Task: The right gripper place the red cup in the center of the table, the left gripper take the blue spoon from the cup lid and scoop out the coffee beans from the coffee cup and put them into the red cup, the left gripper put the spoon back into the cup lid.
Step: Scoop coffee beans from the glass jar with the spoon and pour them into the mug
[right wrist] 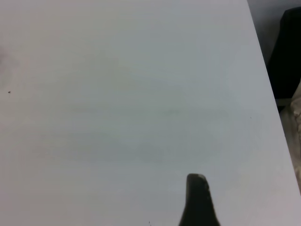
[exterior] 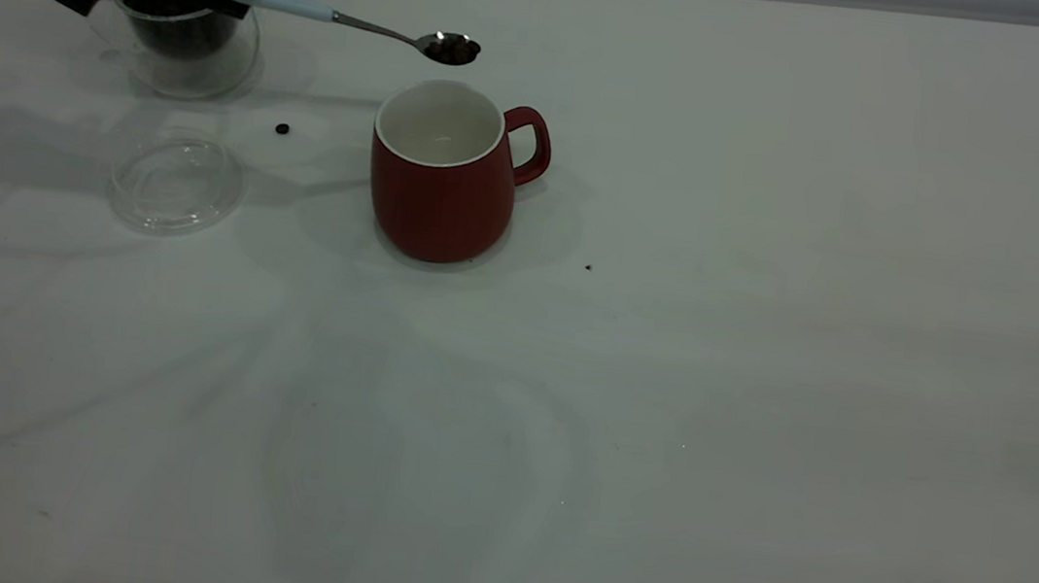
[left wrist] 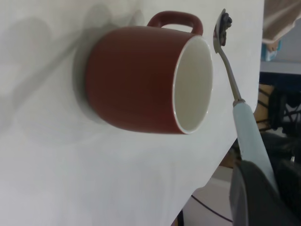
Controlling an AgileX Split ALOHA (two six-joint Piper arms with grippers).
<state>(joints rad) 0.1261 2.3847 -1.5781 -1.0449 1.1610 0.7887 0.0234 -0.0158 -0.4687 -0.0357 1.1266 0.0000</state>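
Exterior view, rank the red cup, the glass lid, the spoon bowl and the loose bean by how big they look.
1. red cup
2. cup lid, flat on the table
3. bowl of the blue spoon, carrying beans
4. loose coffee bean

No readable text, labels, brands, numbers or signs on anything.

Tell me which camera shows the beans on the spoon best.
The left wrist view: the coffee beans sit close up on the blue spoon beside the red cup. The exterior view shows them smaller; the right wrist view, not at all.
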